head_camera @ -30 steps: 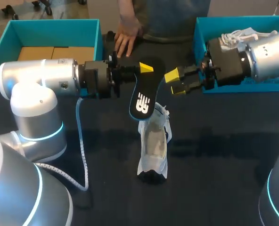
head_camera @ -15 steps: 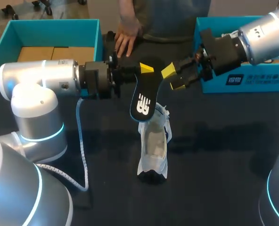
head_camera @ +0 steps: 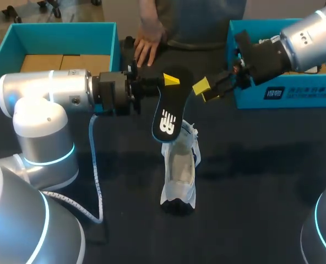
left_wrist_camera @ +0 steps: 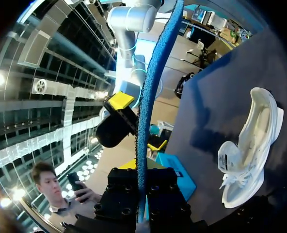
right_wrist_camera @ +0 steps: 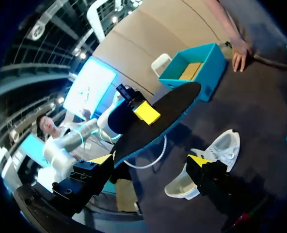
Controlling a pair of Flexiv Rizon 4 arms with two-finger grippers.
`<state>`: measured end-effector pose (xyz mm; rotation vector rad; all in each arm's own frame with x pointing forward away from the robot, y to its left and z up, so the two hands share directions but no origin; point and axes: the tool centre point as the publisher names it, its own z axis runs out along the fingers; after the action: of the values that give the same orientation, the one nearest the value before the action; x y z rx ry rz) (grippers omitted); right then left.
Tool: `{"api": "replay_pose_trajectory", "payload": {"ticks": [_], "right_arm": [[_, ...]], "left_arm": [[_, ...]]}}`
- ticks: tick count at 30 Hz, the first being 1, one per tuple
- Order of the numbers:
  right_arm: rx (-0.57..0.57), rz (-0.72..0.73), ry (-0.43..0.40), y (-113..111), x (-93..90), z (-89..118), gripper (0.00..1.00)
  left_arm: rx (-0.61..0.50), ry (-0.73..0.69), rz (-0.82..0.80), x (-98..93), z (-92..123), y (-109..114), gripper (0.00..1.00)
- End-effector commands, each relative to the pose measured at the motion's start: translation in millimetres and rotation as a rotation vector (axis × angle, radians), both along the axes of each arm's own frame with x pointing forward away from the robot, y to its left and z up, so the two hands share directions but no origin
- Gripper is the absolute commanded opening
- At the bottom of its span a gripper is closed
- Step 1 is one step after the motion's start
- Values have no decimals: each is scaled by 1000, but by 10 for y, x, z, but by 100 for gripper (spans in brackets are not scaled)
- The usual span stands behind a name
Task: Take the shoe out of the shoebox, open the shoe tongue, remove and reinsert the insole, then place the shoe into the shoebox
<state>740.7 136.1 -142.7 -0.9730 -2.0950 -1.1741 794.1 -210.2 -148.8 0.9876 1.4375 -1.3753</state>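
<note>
Right end effector (head_camera: 208,89) (spread wide) has pivoted beside the insole (head_camera: 167,113) clamped in left end effector (head_camera: 168,81).

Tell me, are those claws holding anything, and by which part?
The left gripper pinches the black insole by one end; the right gripper is open and holds nothing.

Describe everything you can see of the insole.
The insole is thin and flat, black on top with a white logo, blue and foam-like underneath. The left gripper clamps one end, so it hangs slanted in the air above the white shoe; whether its lower end touches the shoe is unclear. The right gripper is open close beside it.
</note>
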Motion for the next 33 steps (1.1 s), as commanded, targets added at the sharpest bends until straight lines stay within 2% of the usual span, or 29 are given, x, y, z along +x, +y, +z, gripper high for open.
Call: {"api": "replay_pose_trajectory", "payload": {"ticks": [1, 10, 26, 27, 33], "right_arm": [[-96, 141, -201, -140, -20, 128, 100], [-179, 316, -371, -138, -92, 152, 100], [-179, 316, -371, -138, -92, 152, 100], [-139, 303, -418, -155, -76, 91, 100], [-255, 239, -531, -324, -8, -69, 100]], "left_arm": [[-1, -1, 3, -6, -5, -14, 0], [-1, -1, 3, -6, -5, -14, 0], [-8, 29, -3, -11, -8, -10, 0], [-14, 55, -11, -16, -6, -3, 0], [-34, 190, -19, -64, 112, 85, 0]]}}
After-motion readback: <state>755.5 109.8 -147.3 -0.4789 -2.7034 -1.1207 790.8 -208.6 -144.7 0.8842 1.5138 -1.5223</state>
